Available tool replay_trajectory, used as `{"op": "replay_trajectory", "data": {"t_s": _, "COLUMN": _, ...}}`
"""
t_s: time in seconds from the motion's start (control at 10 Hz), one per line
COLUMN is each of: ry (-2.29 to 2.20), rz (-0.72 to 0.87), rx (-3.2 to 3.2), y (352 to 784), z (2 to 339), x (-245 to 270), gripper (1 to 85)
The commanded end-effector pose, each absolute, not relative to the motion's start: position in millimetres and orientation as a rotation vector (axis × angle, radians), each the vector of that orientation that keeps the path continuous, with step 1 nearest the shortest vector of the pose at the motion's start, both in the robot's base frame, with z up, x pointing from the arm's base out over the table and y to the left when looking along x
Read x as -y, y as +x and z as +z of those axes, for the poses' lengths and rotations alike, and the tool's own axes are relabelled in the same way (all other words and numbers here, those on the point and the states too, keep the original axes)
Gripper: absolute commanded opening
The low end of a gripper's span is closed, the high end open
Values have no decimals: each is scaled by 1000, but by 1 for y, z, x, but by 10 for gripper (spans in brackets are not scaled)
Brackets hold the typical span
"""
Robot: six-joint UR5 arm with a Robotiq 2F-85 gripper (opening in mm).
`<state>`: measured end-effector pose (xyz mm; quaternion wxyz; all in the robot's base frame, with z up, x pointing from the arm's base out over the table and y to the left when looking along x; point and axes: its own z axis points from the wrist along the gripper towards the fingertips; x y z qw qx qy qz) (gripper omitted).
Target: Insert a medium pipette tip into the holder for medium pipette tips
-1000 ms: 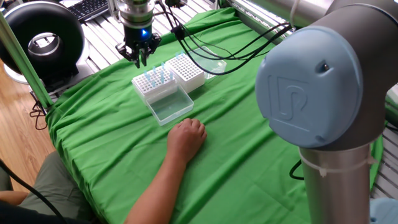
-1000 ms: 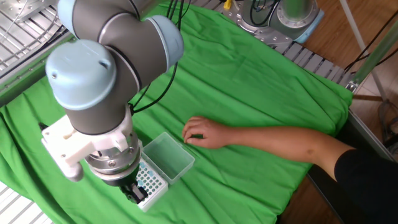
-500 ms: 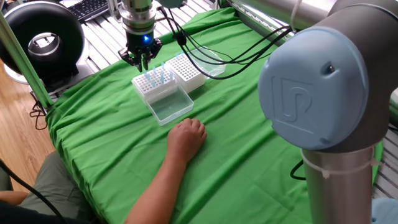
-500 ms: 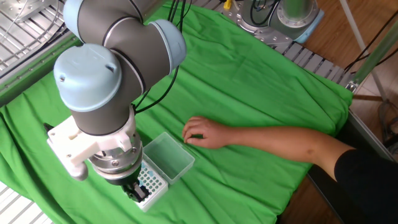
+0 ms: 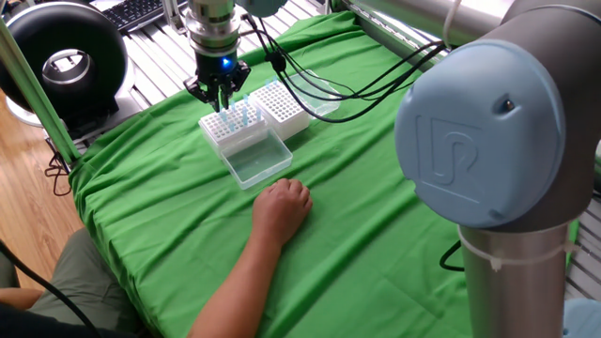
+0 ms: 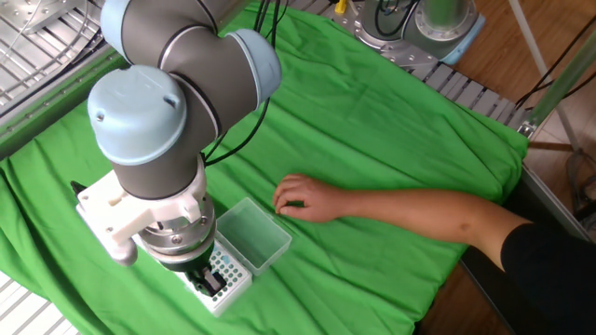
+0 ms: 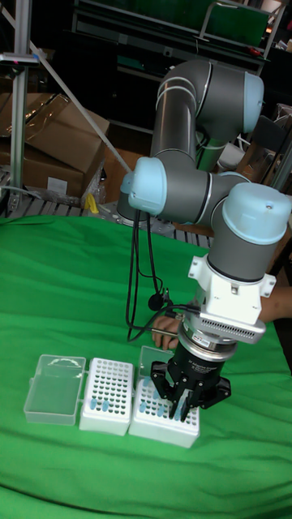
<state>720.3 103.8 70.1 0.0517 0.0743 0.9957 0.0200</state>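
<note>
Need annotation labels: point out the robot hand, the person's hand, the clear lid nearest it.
robot hand [image 5: 223, 97], one fixed view, between fingertips
person's hand [image 5: 284, 208], one fixed view, knuckles
clear lid [image 5: 258, 161], one fixed view, inner floor

Person's hand [image 5: 283, 208] rests just beyond the open lid [image 5: 257, 158]; second rack [image 5: 283, 108] adjoins; desk [image 5: 376, 272] elsewhere unobstructed.
</note>
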Motion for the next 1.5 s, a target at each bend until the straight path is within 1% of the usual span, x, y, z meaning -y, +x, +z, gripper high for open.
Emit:
{"op": "replay_trajectory", "data": {"t_s": 0.0, "ry": 243, "rz": 77, "rx": -3032, "y": 720, "z": 74, "x": -108, "gripper": 230}}
{"op": "replay_trajectory", "data": {"t_s": 0.5, "ry": 268, "rz": 91, "rx": -3012, "y": 723, "z": 73, "x": -111, "gripper": 200}}
{"op": "replay_trajectory", "data": {"t_s": 1.0, "ry": 261, "rz": 96, "rx": -3004, "y": 724, "z": 67, "x": -111, "gripper": 197}}
{"op": "replay_trajectory", "data": {"t_s": 1.1, "ry": 268, "rz": 92, "rx": -3006, "y": 724, "z": 66, "x": -110, "gripper": 170}}
{"op": "replay_trajectory", "data": {"t_s": 1.2, "ry": 281, "rz": 81, "rx": -3008, "y": 723, "z": 65, "x": -108, "gripper": 113}}
{"op": "replay_trajectory", "data": {"t_s": 1.4, "ry": 287, "rz": 83, "rx": -3015, "y": 720, "z": 68, "x": -107, "gripper": 107}}
